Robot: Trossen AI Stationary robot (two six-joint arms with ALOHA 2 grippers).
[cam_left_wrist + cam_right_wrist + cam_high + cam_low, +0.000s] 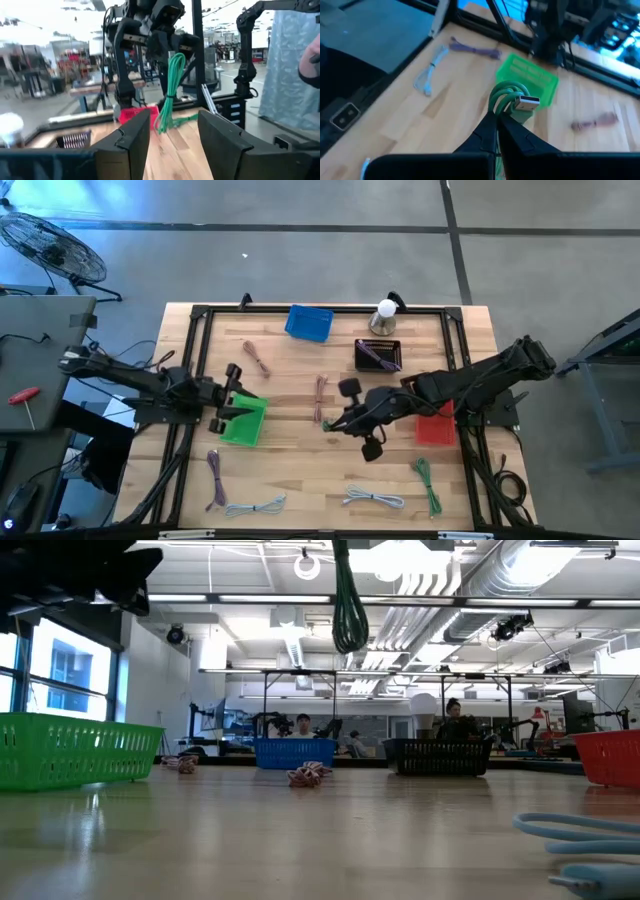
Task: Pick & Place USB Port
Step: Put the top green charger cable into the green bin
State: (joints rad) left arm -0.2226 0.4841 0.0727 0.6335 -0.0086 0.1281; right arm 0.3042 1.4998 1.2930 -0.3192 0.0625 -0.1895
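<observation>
My right gripper [340, 420] is shut on a coiled green USB cable [506, 96] above the middle of the table. The cable also shows in the left wrist view [170, 90] and in the low view [348, 600], hanging from above. A green basket [243, 420] stands on the table's left part and shows beyond the cable in the right wrist view [527, 80]. My left gripper [174, 120] is open and empty, held at the green basket's left side [228, 408], pointing toward the right arm. My right gripper pinches the green cable's bundled loops [502, 107] between its two shut fingers, close to the silver USB plug [526, 102]. The plug sticks out just past the fingertips. The bundle hangs below the fingers [167, 107], lifted clear of the table.
A blue basket [309, 322] and a black basket [378, 355] stand at the far side, and a red basket [435, 427] stands under the right arm. Loose cables lie about: brown [257, 358], pink [321, 392], purple [214, 477], white [375, 499] and green [428, 483].
</observation>
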